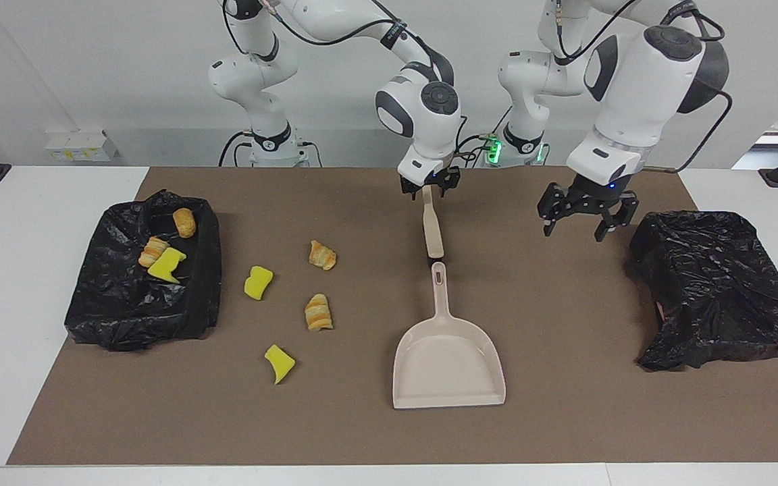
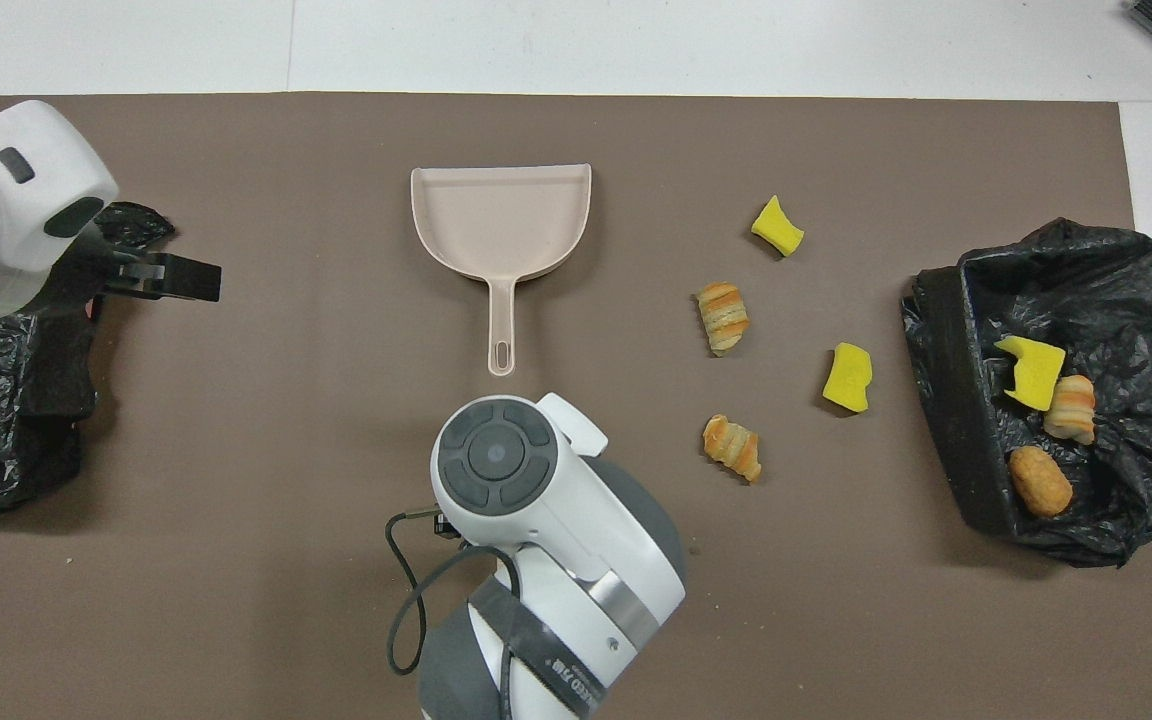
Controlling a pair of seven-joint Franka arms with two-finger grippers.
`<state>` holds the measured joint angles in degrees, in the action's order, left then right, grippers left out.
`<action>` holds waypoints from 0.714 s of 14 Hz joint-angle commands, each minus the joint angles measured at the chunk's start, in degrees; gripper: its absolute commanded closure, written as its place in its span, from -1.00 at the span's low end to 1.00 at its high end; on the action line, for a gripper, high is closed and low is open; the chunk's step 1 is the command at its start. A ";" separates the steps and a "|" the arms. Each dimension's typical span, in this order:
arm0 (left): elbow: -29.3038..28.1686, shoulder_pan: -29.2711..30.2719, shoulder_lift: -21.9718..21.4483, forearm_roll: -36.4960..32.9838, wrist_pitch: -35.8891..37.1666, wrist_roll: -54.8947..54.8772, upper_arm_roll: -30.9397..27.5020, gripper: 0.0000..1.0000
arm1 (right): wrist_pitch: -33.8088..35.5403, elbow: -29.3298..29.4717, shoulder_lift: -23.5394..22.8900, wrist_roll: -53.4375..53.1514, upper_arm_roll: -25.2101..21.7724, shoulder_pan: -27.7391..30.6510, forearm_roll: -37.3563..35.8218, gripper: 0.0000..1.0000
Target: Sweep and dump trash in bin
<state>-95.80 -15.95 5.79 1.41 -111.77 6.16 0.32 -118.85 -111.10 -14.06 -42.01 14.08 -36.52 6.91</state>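
Observation:
Loose trash lies on the brown mat: two yellow chunks (image 1: 258, 282) (image 1: 279, 363) and two striped pastries (image 1: 322, 255) (image 1: 318, 312). The black-bagged bin (image 1: 210, 270) at the right arm's end holds a yellow chunk (image 1: 166, 264) and two pastries (image 1: 153, 251) (image 1: 184, 222). The beige brush (image 1: 432, 229) lies on the mat, bristles next to the handle of the beige dustpan (image 1: 446, 364). My right gripper (image 1: 429, 185) is open over the brush's handle end. The overhead view hides the brush under that arm. My left gripper (image 1: 575, 229) hangs open over bare mat.
A second crumpled black bag (image 1: 713, 290) sits at the left arm's end of the table, beside the left gripper. The dustpan (image 2: 501, 220) lies flat mid-table with its mouth away from the robots. White table (image 1: 24, 270) surrounds the mat.

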 commanded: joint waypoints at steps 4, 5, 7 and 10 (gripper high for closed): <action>0.35 -8.12 9.40 -1.32 -8.54 7.90 -0.76 -1.00 | -4.56 -6.67 4.04 -3.61 0.16 -2.76 1.88 -0.12; 0.35 -9.61 10.64 -1.06 -11.07 8.86 -0.76 -1.00 | -4.46 -6.59 4.04 -3.60 0.16 -2.94 1.88 0.65; -0.26 -11.02 12.14 -1.14 -13.99 10.54 -0.76 -1.00 | -4.46 -6.50 3.95 -3.69 0.07 -3.03 1.88 1.00; -0.87 -13.05 14.16 -1.14 -17.23 13.70 -0.76 -1.00 | -3.85 -6.50 4.04 -4.92 -0.10 -2.94 1.62 1.00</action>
<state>-95.88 -27.51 19.51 1.38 -126.32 17.56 0.46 -122.49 -115.98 -11.57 -45.45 14.03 -39.67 7.68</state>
